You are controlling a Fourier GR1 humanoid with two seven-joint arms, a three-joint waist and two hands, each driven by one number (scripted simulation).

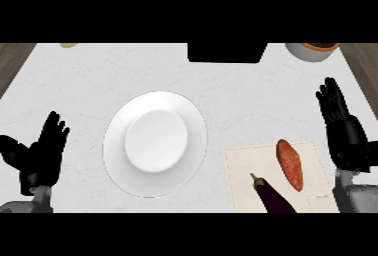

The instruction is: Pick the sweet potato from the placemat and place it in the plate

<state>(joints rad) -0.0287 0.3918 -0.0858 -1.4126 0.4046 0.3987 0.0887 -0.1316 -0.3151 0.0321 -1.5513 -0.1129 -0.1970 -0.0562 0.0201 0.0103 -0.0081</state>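
An orange sweet potato (pixel 291 164) lies lengthwise on the pale placemat (pixel 244 175) at the lower right. A white plate (pixel 117 150) with nothing on it sits on the counter to the mat's left. My right hand (pixel 344 131) stands open, fingers straight and pointing away, just right of the placemat and apart from the sweet potato. At the lower left edge my left hand (pixel 38 156) rests open, fingers up, well left of the plate.
A dark purple eggplant (pixel 274 196) lies on the placemat in front of the sweet potato. A black box (pixel 226 52) stands at the counter's far edge, a white bowl (pixel 312 50) with an orange rim at the far right, and a small tan object (pixel 69 45) at the far left.
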